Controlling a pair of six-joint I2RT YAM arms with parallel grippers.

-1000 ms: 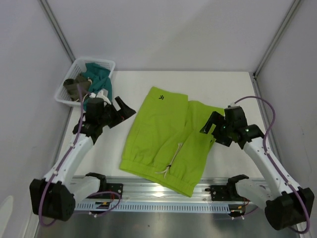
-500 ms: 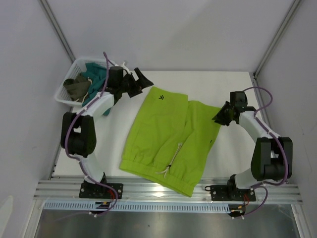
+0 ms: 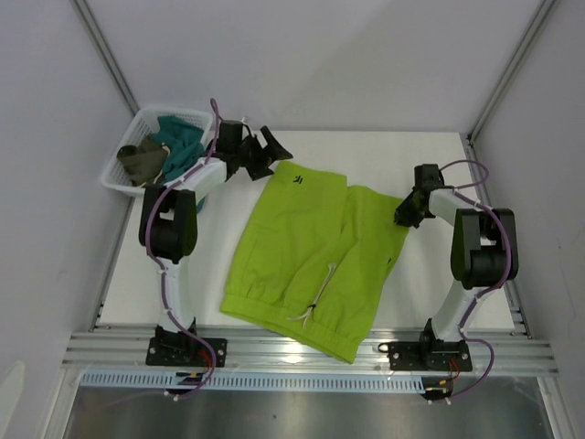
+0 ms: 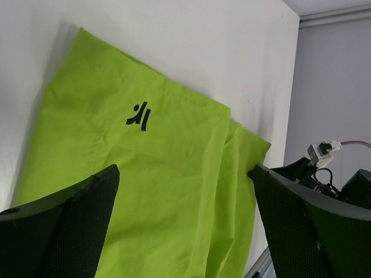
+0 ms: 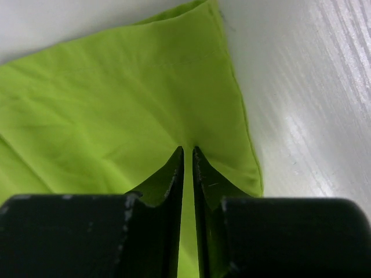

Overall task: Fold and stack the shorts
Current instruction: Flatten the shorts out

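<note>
Right claw, seen from overhead, is sitting on the far-right corner of the lime shorts, which are lying flat on the table. The left claw is hovering at their far-left corner.

Left wrist: I am seeing its jaws gaping wide.

Right wrist: the fingers are apparently pinching fabric.

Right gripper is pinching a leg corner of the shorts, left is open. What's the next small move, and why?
Probably lower the left gripper onto the far corner of the lime-green shorts by the black logo and close it. The right gripper is shut on the other leg's corner, while the left hangs open by that corner; a fold likely needs both corners held.
</note>
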